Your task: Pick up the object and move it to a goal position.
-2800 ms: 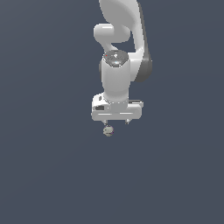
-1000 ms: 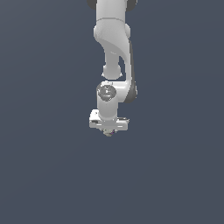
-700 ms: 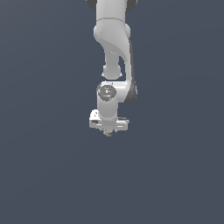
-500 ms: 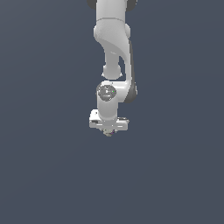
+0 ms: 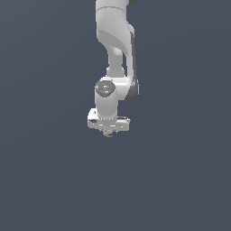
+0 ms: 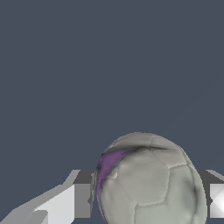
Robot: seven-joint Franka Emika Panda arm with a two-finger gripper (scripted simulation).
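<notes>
Slate-grey desk (image 5: pixel 49 180) fills both views, flat and even in tone. Against it, in the exterior view, the white arm (image 5: pixel 115 40) comes down from the upper edge, bends at a rounded joint with a dark disc on it, and ends in a broad white hand pointing downward. The fingers (image 5: pixel 108 132) sit tucked under that hand and are mostly hidden by it from this side.

Between them is the ball (image 5: pixel 108 133), showing only as a small pale speck just beneath the hand in the exterior view. The wrist view gives it far better: the ball (image 6: pixel 148 181) is a pale grey-white sphere with stitched panels like a football and a purple patch along one side. A grey-and-white finger (image 6: pixel 65 203) stands flush against one side of it and another finger (image 6: pixel 214 199) against the opposite side, so the fingers are pinching the ball between them. Whether the ball touches the desk cannot be told from either view.
</notes>
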